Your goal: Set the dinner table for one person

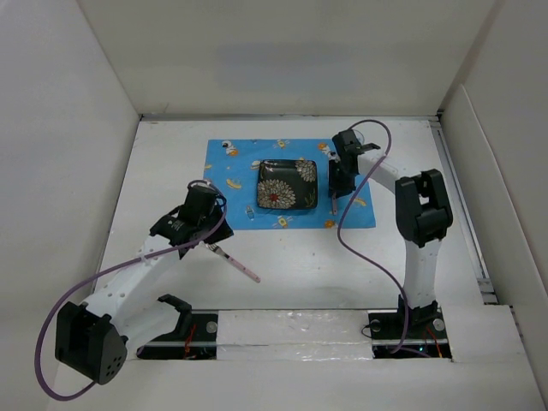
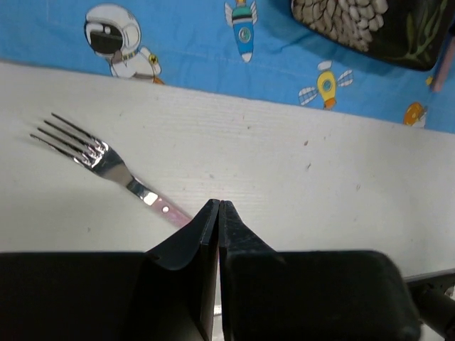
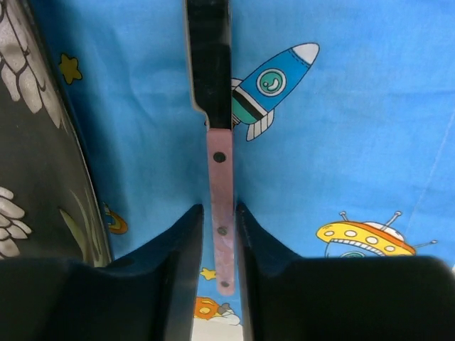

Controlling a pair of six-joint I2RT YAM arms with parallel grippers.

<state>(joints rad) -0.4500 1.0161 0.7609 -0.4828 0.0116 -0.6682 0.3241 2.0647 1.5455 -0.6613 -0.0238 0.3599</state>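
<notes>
A dark floral plate (image 1: 288,184) sits mid-way on the blue space-print placemat (image 1: 231,171) on the white dinner table (image 1: 342,265). A pink-handled knife (image 1: 332,205) lies on the placemat right of the plate. My right gripper (image 1: 336,184) straddles its handle (image 3: 220,185), jaws narrowly open with thin gaps on both sides. A pink-handled fork (image 1: 238,264) lies on the bare table below the placemat's near left corner. My left gripper (image 1: 208,240) hovers over it, shut and empty. In the left wrist view the fork (image 2: 106,160) runs from the upper left under my shut fingertips (image 2: 219,206).
White panels wall the table on the left, far and right sides. A purple cable loops from each arm. The plate's edge shows in the left wrist view (image 2: 370,21) and in the right wrist view (image 3: 28,142).
</notes>
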